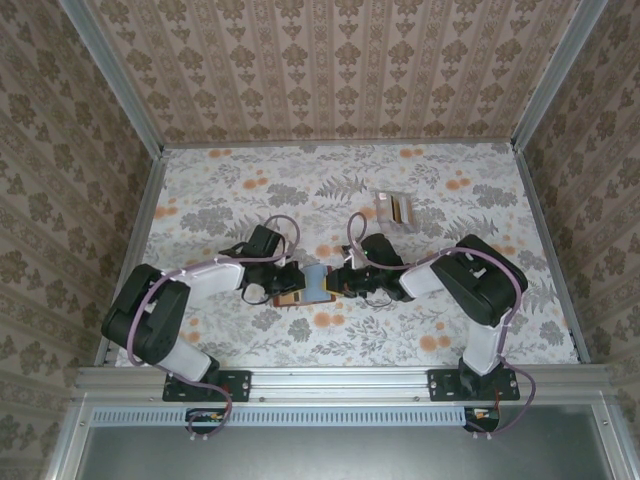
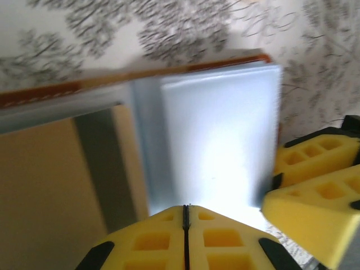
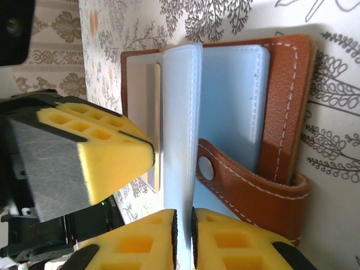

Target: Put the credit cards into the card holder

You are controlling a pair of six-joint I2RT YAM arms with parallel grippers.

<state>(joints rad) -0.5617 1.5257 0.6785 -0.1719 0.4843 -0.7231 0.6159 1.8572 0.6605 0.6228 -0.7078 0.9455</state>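
Stitched brown leather card holder (image 3: 284, 101), right end effector (image 3: 183, 222) pinching its frosted sleeve (image 3: 181, 112), left end effector (image 2: 185, 216) pressed together

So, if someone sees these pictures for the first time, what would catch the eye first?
At the middle of the flowered table, the left gripper is closed on nothing and the right gripper pinches the open card holder, its pale blue sleeves standing up from the brown cover. Next come the credit cards, lying apart toward the far right.
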